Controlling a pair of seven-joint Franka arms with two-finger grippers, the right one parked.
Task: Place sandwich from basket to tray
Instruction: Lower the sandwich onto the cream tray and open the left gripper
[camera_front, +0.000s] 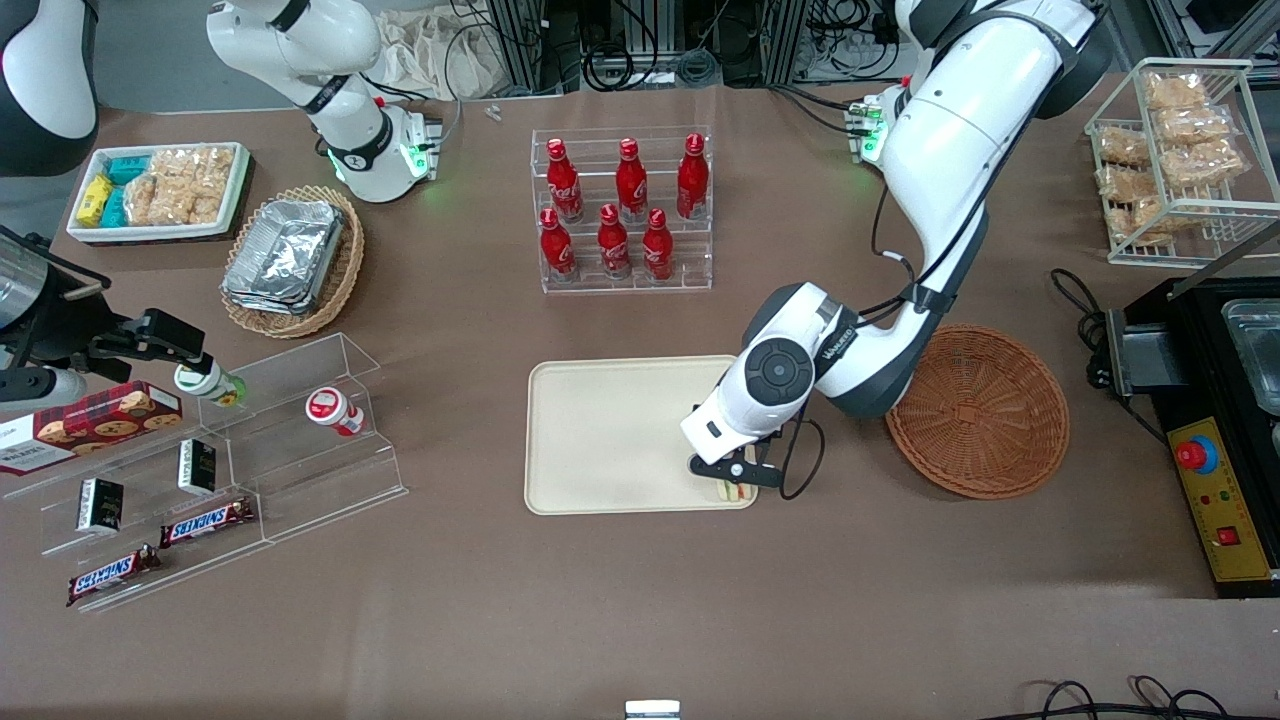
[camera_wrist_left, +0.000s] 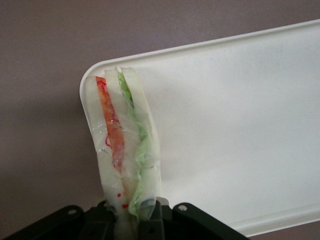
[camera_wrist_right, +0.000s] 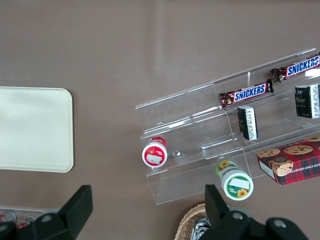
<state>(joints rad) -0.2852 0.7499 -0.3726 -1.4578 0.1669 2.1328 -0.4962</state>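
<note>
Gripper (camera_front: 735, 482) clamps the soft, slippery-wrapped sandwich (camera_wrist_left: 122, 145) by one end over the tray (camera_front: 610, 435) corner — likely light, easily squashed

A brown table (camera_front: 620, 620) laid out with snacks, drinks and a tray.

On it, near the middle, sits the cream tray (camera_front: 610, 430), with the reddish-brown basket (camera_front: 985, 415) just beside it toward the working arm's end and the gripper (camera_front: 735, 487) low over the tray's near corner. Farther from the front camera stands a clear rack of red bottles (camera_front: 622, 210). Toward the parked arm's end lie a tan basket of foil trays (camera_front: 292, 262), a white bin of packets (camera_front: 160, 192) and a clear stepped shelf (camera_front: 215, 470).
</note>
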